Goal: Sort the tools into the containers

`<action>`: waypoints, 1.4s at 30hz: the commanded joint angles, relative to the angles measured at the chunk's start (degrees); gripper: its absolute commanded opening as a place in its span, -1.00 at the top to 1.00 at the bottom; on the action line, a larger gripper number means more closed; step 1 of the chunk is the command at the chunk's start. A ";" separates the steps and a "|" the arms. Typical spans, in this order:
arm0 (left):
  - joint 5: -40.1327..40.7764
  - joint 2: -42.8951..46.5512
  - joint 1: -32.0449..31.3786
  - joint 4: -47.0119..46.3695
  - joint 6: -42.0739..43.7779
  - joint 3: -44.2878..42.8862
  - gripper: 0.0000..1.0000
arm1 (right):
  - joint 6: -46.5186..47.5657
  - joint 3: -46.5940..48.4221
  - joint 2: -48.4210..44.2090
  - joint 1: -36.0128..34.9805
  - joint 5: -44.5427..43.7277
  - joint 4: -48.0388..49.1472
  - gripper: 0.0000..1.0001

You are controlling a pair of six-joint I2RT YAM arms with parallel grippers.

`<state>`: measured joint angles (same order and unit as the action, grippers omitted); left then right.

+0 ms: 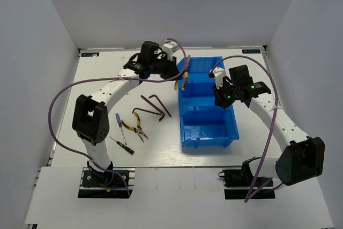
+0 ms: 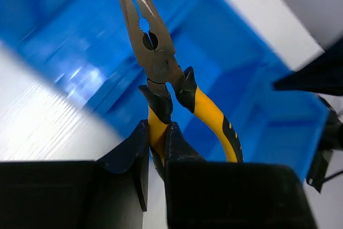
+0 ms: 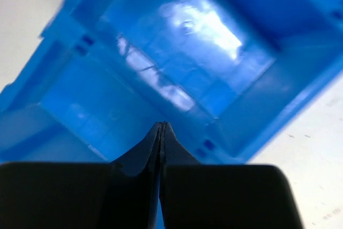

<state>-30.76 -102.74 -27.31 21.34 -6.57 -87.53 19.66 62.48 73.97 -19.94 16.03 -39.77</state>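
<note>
A white table (image 1: 155, 156) is filling the middle of the top view, its matte surface catching soft, even light. Plain pale grey walls are closing it in on three sides. A back wall (image 1: 171, 4) is standing at 12 o'clock, a left wall (image 1: 32, 79) is slanting in at 9 o'clock, and a right wall (image 1: 316, 68) is rising at 3 o'clock.

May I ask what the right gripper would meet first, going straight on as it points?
Probably the blue bin: the right gripper, jaws shut, points at a divider between compartments, though depth is unclear.
</note>
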 commanded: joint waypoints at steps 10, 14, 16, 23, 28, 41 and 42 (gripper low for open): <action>19.67 -4.66 -13.82 -19.05 1.39 3.77 1.00 | -4.89 -2.35 -7.96 6.32 -8.92 10.06 1.00; 26.27 -7.73 -16.37 -16.53 1.38 0.61 1.00 | -5.25 -3.24 -8.94 7.29 -6.10 9.63 1.00; 27.95 -10.81 -16.98 -14.15 1.38 -3.69 0.97 | -5.25 -3.59 -9.20 7.55 -4.79 9.45 1.00; 24.52 -14.69 -17.51 -7.19 1.38 -10.91 -0.05 | -2.97 -4.21 -9.20 7.73 1.36 8.22 0.34; 28.99 -5.30 -18.04 -9.30 1.38 -4.59 -0.48 | 1.60 -5.08 -8.41 7.38 11.60 9.01 -0.22; 64.26 41.37 -15.84 28.73 -49.81 34.34 0.64 | 0.83 17.57 19.70 -13.79 15.02 3.83 1.00; 63.55 44.52 -15.84 30.23 -51.51 35.31 0.45 | -1.88 24.03 23.63 -17.29 13.86 2.95 1.00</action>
<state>29.69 -60.16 -42.85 35.64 -41.34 -56.82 22.31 75.64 91.46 -30.41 33.01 -34.28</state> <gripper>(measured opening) 0.221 0.009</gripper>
